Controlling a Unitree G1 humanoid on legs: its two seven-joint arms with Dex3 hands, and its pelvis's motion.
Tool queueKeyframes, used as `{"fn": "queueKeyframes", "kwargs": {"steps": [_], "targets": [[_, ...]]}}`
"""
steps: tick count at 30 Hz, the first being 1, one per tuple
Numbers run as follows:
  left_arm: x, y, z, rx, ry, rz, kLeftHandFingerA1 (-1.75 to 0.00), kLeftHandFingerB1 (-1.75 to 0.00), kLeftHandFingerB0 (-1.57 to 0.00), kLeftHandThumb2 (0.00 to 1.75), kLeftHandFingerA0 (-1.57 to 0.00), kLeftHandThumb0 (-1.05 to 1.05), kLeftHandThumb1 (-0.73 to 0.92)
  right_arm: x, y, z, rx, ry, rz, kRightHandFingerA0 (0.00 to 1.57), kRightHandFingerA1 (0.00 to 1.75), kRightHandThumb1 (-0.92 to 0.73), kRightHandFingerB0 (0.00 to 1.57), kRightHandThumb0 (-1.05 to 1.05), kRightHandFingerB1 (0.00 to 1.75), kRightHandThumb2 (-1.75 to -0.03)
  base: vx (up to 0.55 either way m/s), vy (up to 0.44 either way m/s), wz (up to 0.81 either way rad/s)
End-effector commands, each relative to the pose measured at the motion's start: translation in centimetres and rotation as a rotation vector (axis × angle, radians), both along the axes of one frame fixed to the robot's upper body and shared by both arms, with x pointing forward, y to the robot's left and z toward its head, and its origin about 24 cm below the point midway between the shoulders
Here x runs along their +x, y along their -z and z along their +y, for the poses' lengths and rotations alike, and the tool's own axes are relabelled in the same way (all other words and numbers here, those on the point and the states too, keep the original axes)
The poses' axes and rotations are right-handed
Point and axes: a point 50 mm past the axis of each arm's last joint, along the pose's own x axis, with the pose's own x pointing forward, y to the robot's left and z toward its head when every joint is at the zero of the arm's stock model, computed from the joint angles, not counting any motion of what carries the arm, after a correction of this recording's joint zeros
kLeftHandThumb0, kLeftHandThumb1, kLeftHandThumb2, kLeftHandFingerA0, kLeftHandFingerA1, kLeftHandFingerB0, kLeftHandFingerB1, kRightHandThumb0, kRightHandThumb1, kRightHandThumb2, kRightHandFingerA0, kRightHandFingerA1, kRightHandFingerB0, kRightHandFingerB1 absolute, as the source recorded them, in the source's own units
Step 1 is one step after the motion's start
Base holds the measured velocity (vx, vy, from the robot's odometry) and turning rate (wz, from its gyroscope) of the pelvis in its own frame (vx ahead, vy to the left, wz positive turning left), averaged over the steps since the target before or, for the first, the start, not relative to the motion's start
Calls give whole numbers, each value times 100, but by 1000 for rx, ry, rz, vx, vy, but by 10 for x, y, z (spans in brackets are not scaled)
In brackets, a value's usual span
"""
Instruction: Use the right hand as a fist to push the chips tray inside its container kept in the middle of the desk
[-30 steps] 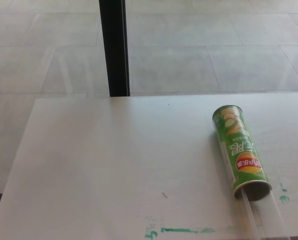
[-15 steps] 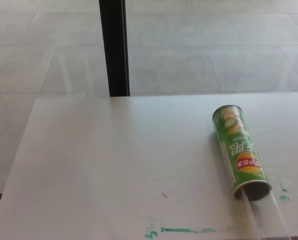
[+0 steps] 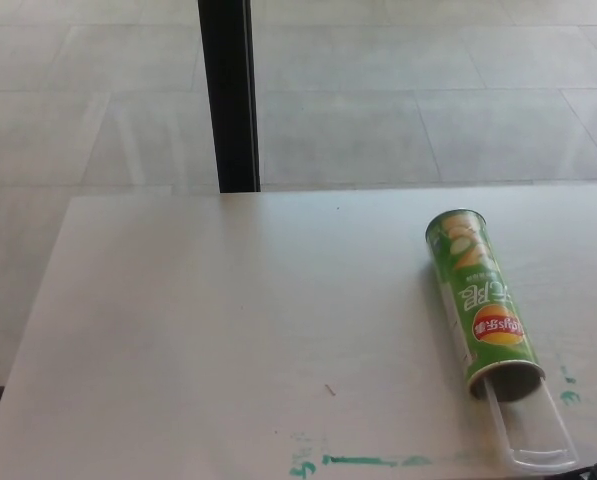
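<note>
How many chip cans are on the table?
1. The green chips can lies on its side on the right part of the white table, its clear tray sticking out toward the near edge.

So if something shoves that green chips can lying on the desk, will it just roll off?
Probably it rolls if nudged sideways: the green chips can is a cylinder lying on its side on the smooth desk. Pushed along its length through the clear tray sticking out of its open end, it may slide instead. It looks light, likely cardboard.
</note>
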Motion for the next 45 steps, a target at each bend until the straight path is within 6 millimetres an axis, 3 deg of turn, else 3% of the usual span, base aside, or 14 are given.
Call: {"fn": "queueKeyframes", "kwargs": {"steps": [1, 8, 9, 10, 11, 14, 19, 21, 31, 32, 33, 38, 39, 45], "targets": [[-3, -2, 3, 7, -36, -15, -66, -49, -43, 68, -55, -76, 92, 11, -9, -5, -59, 25, -68, 107, 104, -48, 58, -80, 77, -96, 0, 0, 0], [-4, -3, 4, 5, -32, -19, -69, -50, -44, 68, -56, -74, 92, 18, -12, -6, -66, 12, -72, 110, 106, -69, 60, -82, 78, -61, 0, 0, 0], [-4, -3, 4, 10, -28, -17, -71, -51, -45, 68, -57, -75, 92, 19, -12, -6, -68, 12, -72, 108, 103, -50, 58, -81, 78, -98, 0, 0, 0], [-4, -4, 4, 17, -8, -3, -69, -50, -41, 72, -55, -77, 92, 23, -12, -7, -72, 14, -70, 112, 111, -71, 58, -83, 79, -62, 0, 0, 0], [-4, -4, 4, 16, -5, 0, -72, -59, -39, 110, -54, -73, 73, 26, -12, -8, -73, 16, -69, 113, 115, -71, 59, -83, 78, -61, 0, 0, 0], [-4, -4, 4, 16, -19, -4, -70, -50, -45, 68, -59, -76, 92, 31, -13, -8, -62, 18, -69, 111, 115, -70, 60, -82, 82, -61, 0, 0, 0], [-4, -6, 6, 17, -29, -11, -68, -48, -43, 68, -57, -81, 92, 37, -11, -3, -23, 27, -64, 108, 110, -50, 55, -82, 82, -99, 0, 0, 0], [-4, -6, 6, 12, -16, -12, -66, -49, -43, 69, -53, -78, 92, 38, -7, 3, -9, 23, -49, 111, 107, -70, 56, -84, 84, -61, 0, 0, 0], [-2, -8, 7, 15, -22, -27, -68, -50, -41, 69, -55, -75, 92, 38, 1, 15, 12, 3, -19, 111, 108, -70, 55, -82, 79, -62, 0, 0, 0], [-2, -8, 7, 23, -12, -22, -71, -60, -40, 110, -54, -73, 72, 38, 2, 16, 27, -4, -18, 108, 102, -71, 54, -82, 80, -62, 0, 0, 0], [-2, -9, 8, 25, -3, -8, -66, -49, -42, 72, -53, -76, 92, 37, 3, 18, 38, -5, -18, 108, 101, -70, 54, -81, 79, -61, 0, 0, 0], [-2, -9, 8, 29, 2, -3, -65, -50, -41, 72, -53, -76, 92, 35, 8, 21, 57, -6, -22, 110, 106, -51, 50, -82, 77, -98, 0, 0, 0], [-2, -9, 8, 31, -3, -5, -66, -49, -40, 72, -53, -75, 92, 36, 7, 22, 53, -5, -25, 110, 109, -71, 50, -82, 80, -62, 0, 0, 0], [-4, -9, 9, 33, -20, -8, -65, -49, -42, 69, -56, -74, 92, 40, 3, 22, 66, 2, -50, 103, 109, -71, 43, -80, 81, -62, 0, 0, 0]]}}
